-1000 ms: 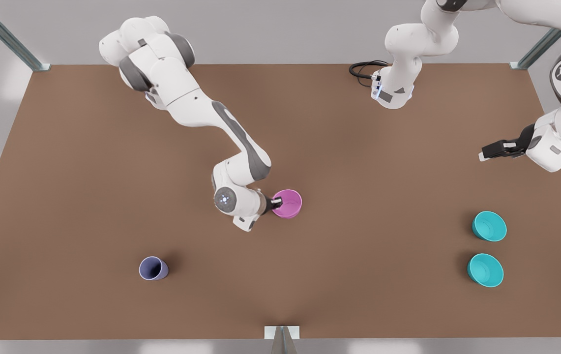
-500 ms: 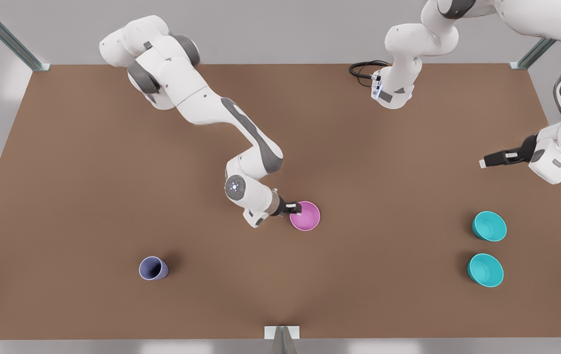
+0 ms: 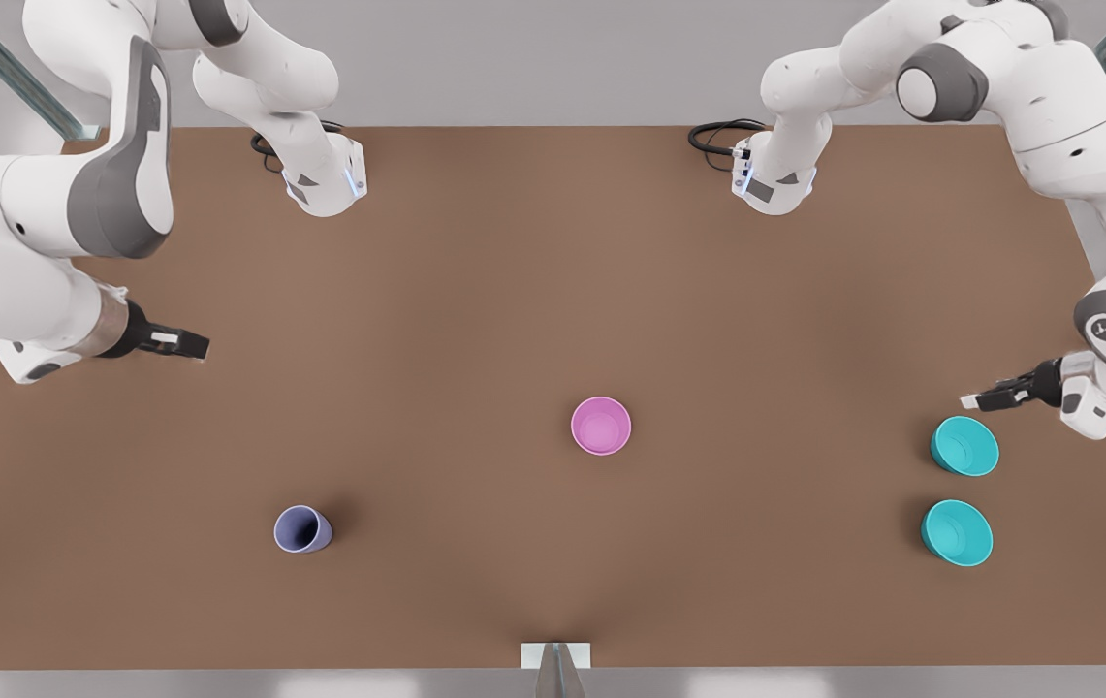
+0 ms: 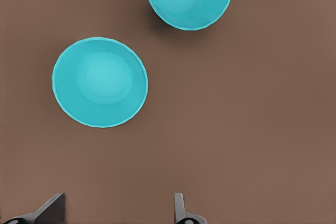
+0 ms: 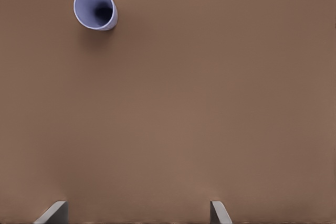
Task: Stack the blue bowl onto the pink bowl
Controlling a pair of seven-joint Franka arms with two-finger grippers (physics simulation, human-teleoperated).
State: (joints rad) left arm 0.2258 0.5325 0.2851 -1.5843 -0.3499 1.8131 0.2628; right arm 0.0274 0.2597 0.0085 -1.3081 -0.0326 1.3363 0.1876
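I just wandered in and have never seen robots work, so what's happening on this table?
Two robot arms are meant to stack a blue bowl on the pink bowl, which stands alone mid-table. Nothing is held. The left hand, open, hovers beside the blue bowl; an identical second teal bowl sits next to it. The right hand, open, waits at the far side, off to one side of the lavender cup.

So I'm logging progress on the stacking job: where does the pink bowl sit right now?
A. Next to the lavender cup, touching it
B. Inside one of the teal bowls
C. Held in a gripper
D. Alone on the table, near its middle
D: the pink bowl stands by itself on the table, apart from both teal bowls, with the left gripper and right gripper well clear of it.
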